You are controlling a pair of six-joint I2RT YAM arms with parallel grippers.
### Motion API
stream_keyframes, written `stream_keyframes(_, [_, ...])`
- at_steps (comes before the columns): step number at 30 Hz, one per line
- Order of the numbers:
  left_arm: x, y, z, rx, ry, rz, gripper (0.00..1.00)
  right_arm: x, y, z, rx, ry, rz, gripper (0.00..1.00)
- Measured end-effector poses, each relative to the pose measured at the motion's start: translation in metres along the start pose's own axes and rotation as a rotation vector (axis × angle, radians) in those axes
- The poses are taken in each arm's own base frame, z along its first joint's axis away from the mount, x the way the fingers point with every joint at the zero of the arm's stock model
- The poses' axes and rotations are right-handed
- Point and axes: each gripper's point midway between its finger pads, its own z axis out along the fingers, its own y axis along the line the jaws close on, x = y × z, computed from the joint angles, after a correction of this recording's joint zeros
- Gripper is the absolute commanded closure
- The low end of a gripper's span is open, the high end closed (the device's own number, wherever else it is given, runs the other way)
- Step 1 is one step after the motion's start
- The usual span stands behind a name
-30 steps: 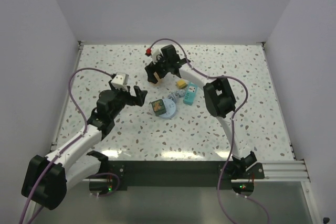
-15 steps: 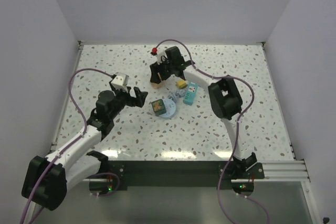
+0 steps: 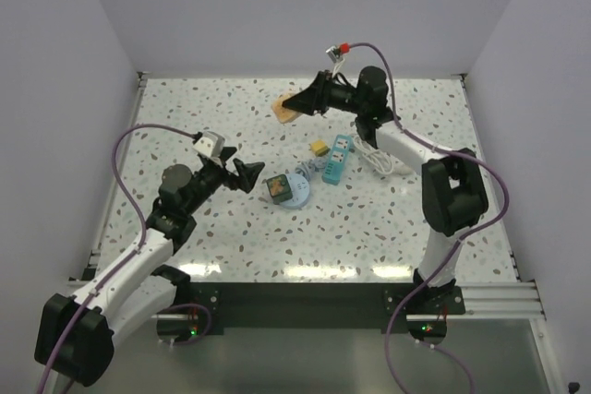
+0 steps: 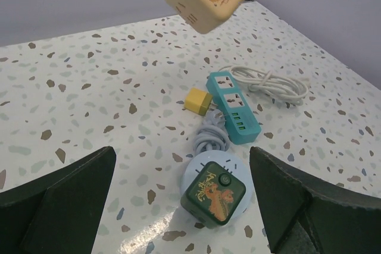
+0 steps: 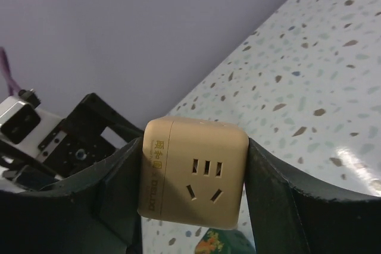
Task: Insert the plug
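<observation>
Right wrist view: right gripper (image 5: pixel 194 190) grips tan socket cube (image 5: pixel 193 165).

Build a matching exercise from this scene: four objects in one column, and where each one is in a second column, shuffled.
Objects
1. tan cube-shaped socket block
2. dark green cube-shaped plug
3. small yellow block
4. teal plastic power strip

Places
A. lying flat with a white cord bunched beside it
B. resting on a pale blue round disc
C. held off the table in the right gripper
D. on the table, right next to the teal strip

Pairs: 1-C, 2-B, 3-D, 4-A
</observation>
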Motion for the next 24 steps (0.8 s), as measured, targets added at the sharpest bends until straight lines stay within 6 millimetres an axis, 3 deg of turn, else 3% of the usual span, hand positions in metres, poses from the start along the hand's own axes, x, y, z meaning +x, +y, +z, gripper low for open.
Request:
stream_keyframes(4, [-0.002,-0.002,-0.001,0.012,-0.004,0.019,0.0,0.033,0.018,-0.004,-0.104,0.048,0.147,1.0])
stream_keyframes(7, [-0.008,-0.005,-0.003,0.025,-0.024,0.041,0.0,0.047,0.028,-0.01,-0.145,0.075,0.217,1.0])
stream_keyframes(10, [-0.014,-0.01,-0.006,0.052,-0.041,0.061,0.0,0.049,0.046,-0.02,-0.197,0.084,0.251,1.0])
stream_keyframes(14, [-0.024,-0.025,-0.01,0.126,-0.074,0.081,0.01,0.037,0.082,-0.035,-0.305,0.054,0.239,1.0])
stream_keyframes(17, [-0.029,-0.04,-0.011,0.183,-0.102,0.101,0.01,0.032,0.099,-0.042,-0.357,0.063,0.326,1.0])
stream_keyframes(24, [-0.008,-0.088,-0.001,0.3,-0.047,0.152,0.02,0.064,0.1,-0.058,-0.351,0.137,0.432,1.0])
